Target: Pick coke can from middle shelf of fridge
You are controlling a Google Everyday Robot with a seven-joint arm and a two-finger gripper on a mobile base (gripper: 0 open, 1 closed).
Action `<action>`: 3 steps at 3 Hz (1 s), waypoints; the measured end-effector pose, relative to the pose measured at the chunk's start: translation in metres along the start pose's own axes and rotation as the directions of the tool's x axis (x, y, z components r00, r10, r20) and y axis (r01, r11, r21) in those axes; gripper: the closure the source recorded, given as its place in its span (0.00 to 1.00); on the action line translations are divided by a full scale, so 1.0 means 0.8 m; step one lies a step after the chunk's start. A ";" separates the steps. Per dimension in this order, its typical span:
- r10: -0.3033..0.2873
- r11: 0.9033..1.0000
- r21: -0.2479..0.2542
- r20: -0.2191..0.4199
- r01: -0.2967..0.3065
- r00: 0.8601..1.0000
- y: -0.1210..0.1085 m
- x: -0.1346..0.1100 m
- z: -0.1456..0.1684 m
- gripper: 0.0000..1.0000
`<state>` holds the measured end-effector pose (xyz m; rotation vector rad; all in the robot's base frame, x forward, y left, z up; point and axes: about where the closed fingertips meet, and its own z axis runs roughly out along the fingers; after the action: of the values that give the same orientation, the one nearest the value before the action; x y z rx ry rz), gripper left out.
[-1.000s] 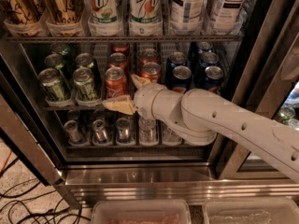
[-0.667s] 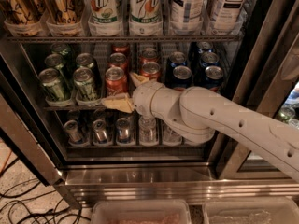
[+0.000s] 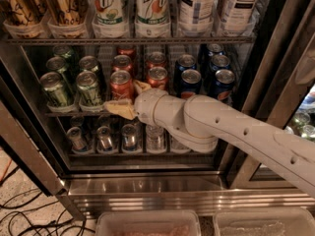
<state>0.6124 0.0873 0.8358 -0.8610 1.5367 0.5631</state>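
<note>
One fridge (image 3: 147, 186) fills our view: stainless frame, door swung open, wire racks stacked. White arm (image 3: 236, 127) comes in from the right and crosses the front of the racks.

Top rack carries tall bottles. We read "7UP" on the two green-and-white bottles (image 3: 109, 9) and "TEA" on the tea bottles (image 3: 241, 4) at the right. The gold-label bottles (image 3: 64, 11) at the left carry dark script we cannot read.

Middle shelf (image 3: 74, 113) holds short cans in lanes: green cans (image 3: 56, 90) left, red ones centre, blue cans (image 3: 224, 82) right. No brand text is legible on any of them; we mostly see silver tops.

Bottom rack holds small silvery cans at the left and clear bottles further right.

Coke can (image 3: 120, 82) we want stands at the front of the left red lane, on the middle shelf.

Gripper (image 3: 121, 95) is at that can, jaws spread. One tan finger lies low across the shelf rail just below the can; the other points up on the can's right side. Contact with the can: we cannot tell.

Below the fridge sit two clear bins (image 3: 147, 222), with cables (image 3: 29, 215) on the floor at the left.
</note>
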 end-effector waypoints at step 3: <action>0.019 1.000 -0.023 0.020 -0.019 1.000 0.011 0.004 0.011 0.93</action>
<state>0.6112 0.0986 0.8306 -0.8565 1.5244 0.6023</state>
